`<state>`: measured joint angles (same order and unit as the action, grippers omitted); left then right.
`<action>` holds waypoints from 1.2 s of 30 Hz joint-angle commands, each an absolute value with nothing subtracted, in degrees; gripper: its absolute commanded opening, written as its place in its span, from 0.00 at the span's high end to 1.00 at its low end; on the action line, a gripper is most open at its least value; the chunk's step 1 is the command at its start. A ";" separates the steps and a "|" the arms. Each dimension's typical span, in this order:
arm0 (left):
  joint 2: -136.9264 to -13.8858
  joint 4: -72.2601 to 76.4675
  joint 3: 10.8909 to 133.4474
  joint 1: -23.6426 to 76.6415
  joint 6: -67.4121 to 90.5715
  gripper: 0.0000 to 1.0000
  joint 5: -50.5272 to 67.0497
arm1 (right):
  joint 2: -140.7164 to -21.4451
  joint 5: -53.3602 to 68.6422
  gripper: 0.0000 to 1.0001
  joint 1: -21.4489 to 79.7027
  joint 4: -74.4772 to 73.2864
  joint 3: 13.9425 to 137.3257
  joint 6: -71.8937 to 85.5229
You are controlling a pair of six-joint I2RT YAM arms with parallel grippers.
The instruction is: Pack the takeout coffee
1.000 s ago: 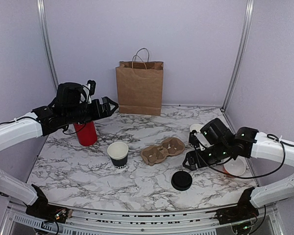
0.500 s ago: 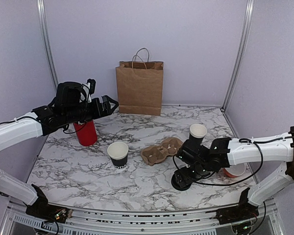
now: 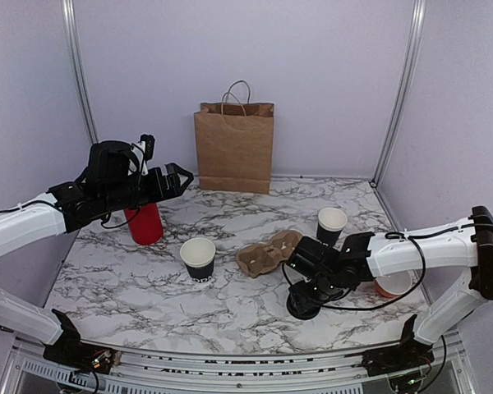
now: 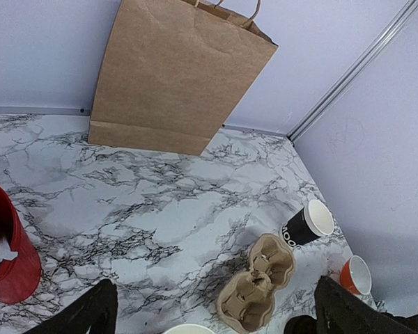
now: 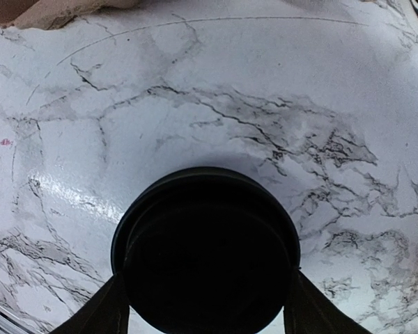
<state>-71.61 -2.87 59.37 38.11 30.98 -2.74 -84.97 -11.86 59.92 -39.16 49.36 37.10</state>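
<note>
The takeout coffee (image 3: 331,224) (image 4: 306,224), a small black paper cup with white print low on its side, stands upright at the right of the table. In front of it lies a flat black lid (image 3: 301,310) (image 5: 205,243) on the marble. My right gripper (image 3: 305,297) (image 5: 206,278) is down over that lid, one finger against each side of its rim. My left gripper (image 3: 179,176) (image 4: 216,314) hangs open and empty high over the back left, above the red holder (image 3: 145,223) (image 4: 7,261).
A second black cup (image 3: 199,259) stands left of centre. A brown two-cup pulp carrier (image 3: 271,250) (image 4: 258,285) lies between the cups. A brown paper bag (image 3: 234,148) (image 4: 174,76) stands at the back wall. An orange cup (image 3: 393,284) (image 4: 354,274) lies at the right edge.
My right arm swung from beside the takeout coffee down and left onto the black lid, and its jaws narrowed around it. The left arm stayed almost still.
</note>
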 commanded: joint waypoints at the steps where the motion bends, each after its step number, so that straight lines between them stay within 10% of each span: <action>1: -70.28 -2.55 58.62 38.19 30.37 0.01 -3.52 | -85.43 -10.92 0.34 60.25 -37.13 50.04 37.91; 36: -67.99 -3.91 56.97 38.14 29.18 0.01 -4.82 | -84.72 -12.25 0.31 57.53 -41.99 57.41 36.97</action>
<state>-69.80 -3.07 57.82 38.11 30.37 -3.64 -86.24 -10.96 58.26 -40.07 53.93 37.54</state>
